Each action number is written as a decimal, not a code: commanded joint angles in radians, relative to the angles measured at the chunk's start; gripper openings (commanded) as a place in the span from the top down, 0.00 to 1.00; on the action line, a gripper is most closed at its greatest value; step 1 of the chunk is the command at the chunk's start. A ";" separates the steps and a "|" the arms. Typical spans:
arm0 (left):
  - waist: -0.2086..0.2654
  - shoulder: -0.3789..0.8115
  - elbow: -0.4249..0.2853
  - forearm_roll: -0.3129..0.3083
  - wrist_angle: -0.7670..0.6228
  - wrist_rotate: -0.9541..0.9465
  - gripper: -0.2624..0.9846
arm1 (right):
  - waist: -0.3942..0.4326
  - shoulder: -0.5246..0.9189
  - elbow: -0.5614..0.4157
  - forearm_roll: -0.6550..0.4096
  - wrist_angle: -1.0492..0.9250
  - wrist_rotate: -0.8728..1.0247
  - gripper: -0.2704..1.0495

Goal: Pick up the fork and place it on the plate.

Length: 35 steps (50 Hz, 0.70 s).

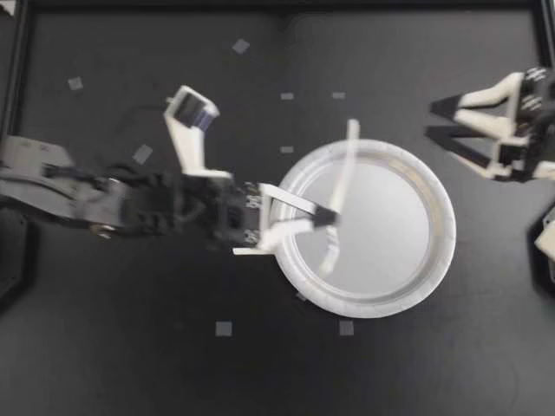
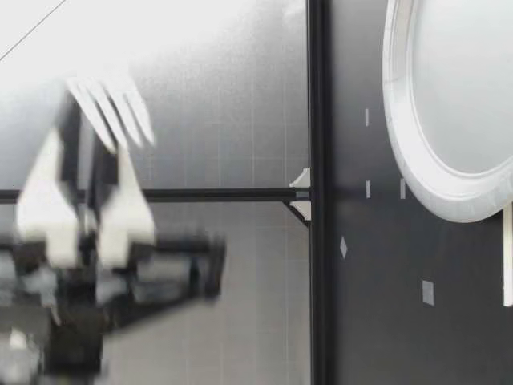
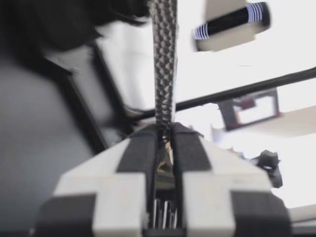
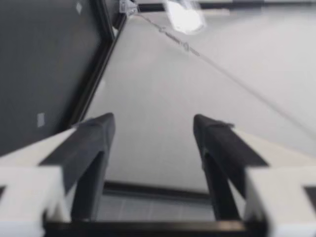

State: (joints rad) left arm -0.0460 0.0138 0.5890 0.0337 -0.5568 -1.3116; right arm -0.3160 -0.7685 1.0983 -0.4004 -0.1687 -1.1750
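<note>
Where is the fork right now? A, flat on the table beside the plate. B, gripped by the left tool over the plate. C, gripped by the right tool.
B: the left tool is shut on the fork, held over the plate; the right tool is open and empty.

Grey-black left arm (image 1: 130, 204), white tool fingers (image 1: 277, 236), black pads (image 3: 143, 153)
</note>
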 commanded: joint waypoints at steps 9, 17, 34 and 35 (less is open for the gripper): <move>-0.002 0.048 -0.072 0.043 -0.015 -0.133 0.88 | -0.006 0.115 -0.018 0.009 -0.241 -0.034 0.31; 0.011 0.049 -0.075 0.043 -0.015 -0.146 0.88 | 0.005 0.118 -0.003 0.008 -0.259 -0.034 0.31; 0.028 0.084 -0.115 0.044 -0.015 -0.147 0.88 | 0.066 0.118 0.014 0.023 -0.256 -0.029 0.32; 0.028 0.084 -0.115 0.046 -0.015 -0.147 0.88 | 0.066 0.120 0.014 0.026 -0.256 -0.029 0.32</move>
State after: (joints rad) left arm -0.0230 0.1089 0.5031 0.0767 -0.5660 -1.4619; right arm -0.2577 -0.6473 1.1229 -0.3912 -0.4188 -1.2072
